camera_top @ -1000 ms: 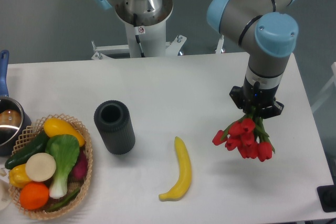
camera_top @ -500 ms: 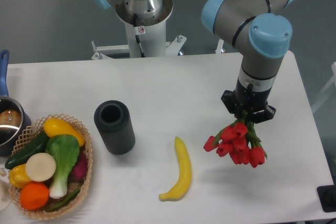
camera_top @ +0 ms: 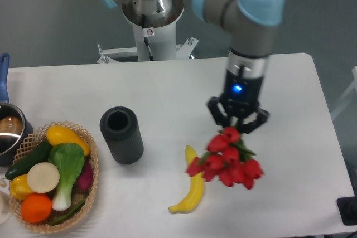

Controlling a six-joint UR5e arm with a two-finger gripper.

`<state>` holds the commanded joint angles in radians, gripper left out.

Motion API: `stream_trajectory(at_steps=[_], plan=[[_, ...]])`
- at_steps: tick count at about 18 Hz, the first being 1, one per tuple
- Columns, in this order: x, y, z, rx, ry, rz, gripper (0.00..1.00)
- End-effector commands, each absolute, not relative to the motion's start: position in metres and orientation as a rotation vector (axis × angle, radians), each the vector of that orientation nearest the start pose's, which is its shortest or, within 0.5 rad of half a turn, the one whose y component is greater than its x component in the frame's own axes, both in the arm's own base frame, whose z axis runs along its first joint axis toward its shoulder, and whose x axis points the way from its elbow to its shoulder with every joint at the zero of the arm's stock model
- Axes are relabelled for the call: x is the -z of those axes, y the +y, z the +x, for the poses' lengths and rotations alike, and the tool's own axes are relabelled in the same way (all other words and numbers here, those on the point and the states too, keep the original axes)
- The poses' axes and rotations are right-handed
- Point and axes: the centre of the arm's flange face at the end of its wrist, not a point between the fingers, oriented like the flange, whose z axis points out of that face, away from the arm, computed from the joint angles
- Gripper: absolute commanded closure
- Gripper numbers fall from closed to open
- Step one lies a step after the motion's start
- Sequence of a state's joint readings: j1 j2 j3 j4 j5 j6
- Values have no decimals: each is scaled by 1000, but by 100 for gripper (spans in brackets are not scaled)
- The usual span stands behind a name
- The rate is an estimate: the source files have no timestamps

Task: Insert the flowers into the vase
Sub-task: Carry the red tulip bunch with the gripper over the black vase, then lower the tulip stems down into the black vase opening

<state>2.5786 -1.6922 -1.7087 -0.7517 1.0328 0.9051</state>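
The flowers (camera_top: 226, 163), a bunch of red tulip buds with short green stems, hang in the air over the table, just right of the banana. My gripper (camera_top: 237, 122) is shut on the stems from above, fingers pointing down. The vase (camera_top: 121, 135), a dark grey ribbed cylinder with its round mouth open upward, stands upright on the table to the left, well apart from the flowers.
A yellow banana (camera_top: 192, 188) lies between vase and flowers, partly under the buds. A wicker basket (camera_top: 89, 149) of produce sits at the front left. A blue-handled metal pot (camera_top: 6, 126) is at the left edge. The arm's base (camera_top: 150, 9) stands behind the table.
My gripper has carried the flowers leftward and higher, from the right side of the table toward the banana. The vase, banana and basket have not moved.
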Motion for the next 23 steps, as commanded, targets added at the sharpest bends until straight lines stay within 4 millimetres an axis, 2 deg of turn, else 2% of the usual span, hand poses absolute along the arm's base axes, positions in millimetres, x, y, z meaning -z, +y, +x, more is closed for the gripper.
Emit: stream_trajectory(at_steps=[3, 5, 7, 10, 12, 15, 17, 23], plan=[[-491, 461, -354, -56, 106, -2226, 99], [-500, 462, -349, -71, 117, -2202, 100], [-514, 475, -340, -55, 136, -2174, 100], [-525, 490, -325, 84, 72, -2117, 100], [-528, 492, -320, 136, 86, -2083, 100], [-531, 499, -301, 333, 86, -1984, 100], [-526, 497, -297, 408, 96, -1941, 100], [-512, 496, -290, 460, 74, -1943, 100]])
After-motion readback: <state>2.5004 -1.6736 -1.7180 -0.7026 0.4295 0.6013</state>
